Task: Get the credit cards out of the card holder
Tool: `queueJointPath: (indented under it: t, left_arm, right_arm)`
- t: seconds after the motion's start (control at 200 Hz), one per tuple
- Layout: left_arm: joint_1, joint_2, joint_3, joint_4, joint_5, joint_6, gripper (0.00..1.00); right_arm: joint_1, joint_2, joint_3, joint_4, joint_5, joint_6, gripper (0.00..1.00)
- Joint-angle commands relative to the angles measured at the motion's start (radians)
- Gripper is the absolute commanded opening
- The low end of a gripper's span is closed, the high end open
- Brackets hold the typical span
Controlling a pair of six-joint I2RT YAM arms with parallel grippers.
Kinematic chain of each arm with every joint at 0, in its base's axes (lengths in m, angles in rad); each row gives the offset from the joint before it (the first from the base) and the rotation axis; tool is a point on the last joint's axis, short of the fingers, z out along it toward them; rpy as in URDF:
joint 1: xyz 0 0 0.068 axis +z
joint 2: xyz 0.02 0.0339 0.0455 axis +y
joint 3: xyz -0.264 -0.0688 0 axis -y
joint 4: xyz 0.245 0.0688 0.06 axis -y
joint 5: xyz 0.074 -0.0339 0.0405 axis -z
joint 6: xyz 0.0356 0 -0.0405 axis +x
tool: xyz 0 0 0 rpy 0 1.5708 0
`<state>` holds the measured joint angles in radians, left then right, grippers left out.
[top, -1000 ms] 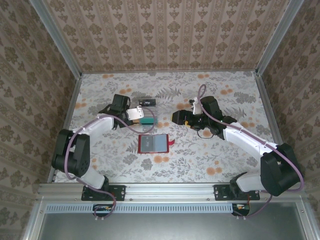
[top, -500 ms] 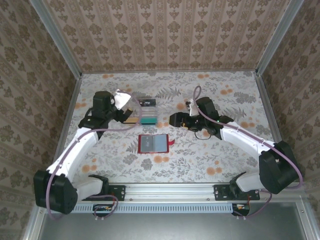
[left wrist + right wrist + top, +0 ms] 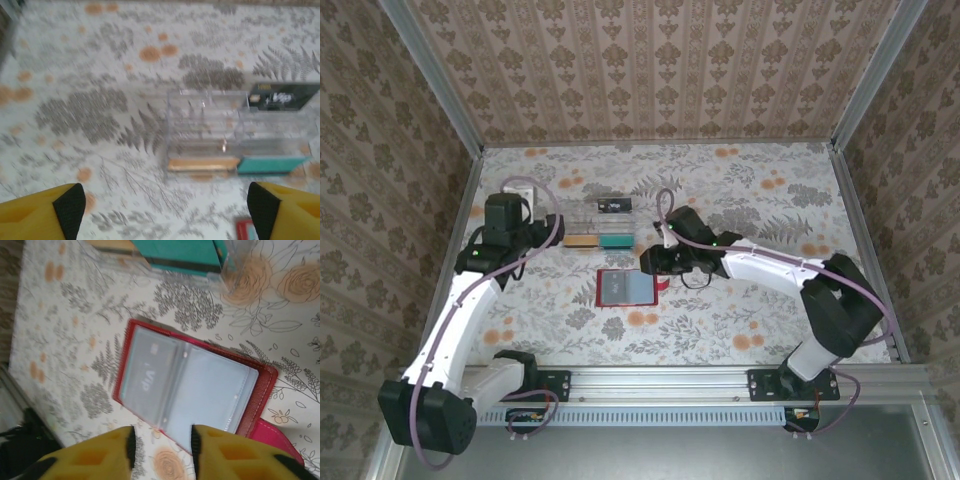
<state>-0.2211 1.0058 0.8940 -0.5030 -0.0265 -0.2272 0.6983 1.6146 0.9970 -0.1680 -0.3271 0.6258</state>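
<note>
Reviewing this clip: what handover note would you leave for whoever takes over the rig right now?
Left gripper: open and empty, facing the clear tray.
Right gripper: jaws nearly together above the table by the right end of the card holder; it does not grip it yet.
The card holder lies open on the table, on the arms' side of the tray.
Done: black card, tan card and teal card are in the tray.
Left: the VIP card sits in one sleeve; the other sleeve looks empty.
</note>
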Motion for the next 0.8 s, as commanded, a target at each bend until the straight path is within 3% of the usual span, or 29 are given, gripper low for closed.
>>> queueJointPath:
  t: [0.0,0.1,0.395,0.795]
  left_arm:
    - [-0.010,-0.010,-0.063,-0.106,0.115,-0.199,0.77]
    - [-0.043,-0.014,-0.131,-0.088,0.137,-0.299,0.69]
    - [-0.224,-0.024,-0.312,0.131,0.229,-0.486,0.61]
    - [-0.329,0.152,-0.391,0.349,0.359,-0.598,0.49]
  right_arm:
    - [0.026,0.048,0.020,-0.039,0.068,-0.003,0.29]
    - [0.037,0.087,0.012,-0.039,0.081,0.006,0.29]
    - [0.058,0.161,0.013,-0.052,0.100,-0.003,0.21]
    - [0.070,0.190,0.014,-0.058,0.115,-0.006,0.20]
